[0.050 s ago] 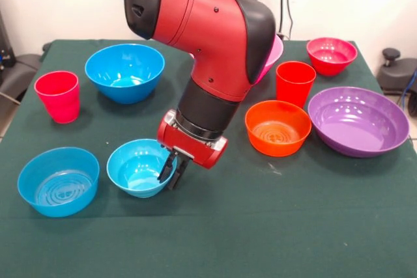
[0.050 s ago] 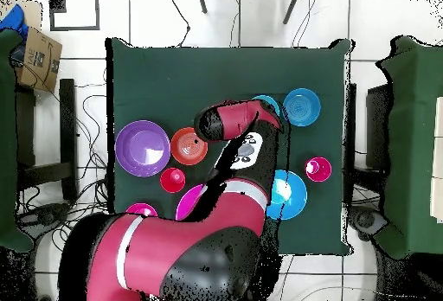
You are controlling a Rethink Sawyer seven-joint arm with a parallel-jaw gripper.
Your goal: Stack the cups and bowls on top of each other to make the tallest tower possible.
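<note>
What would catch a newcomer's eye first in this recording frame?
The big red and black arm fills the middle of the front view, its gripper down at the rim of the small light-blue bowl. Around it on the green table, brightly coloured dishes sit apart, unstacked, notably the wide purple bowl and the orange bowl.

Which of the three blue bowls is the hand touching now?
The small light-blue bowl, the middle one of the front row. The hand is at its rim. The other small blue bowl and the deep blue bowl stand apart, untouched.
</note>
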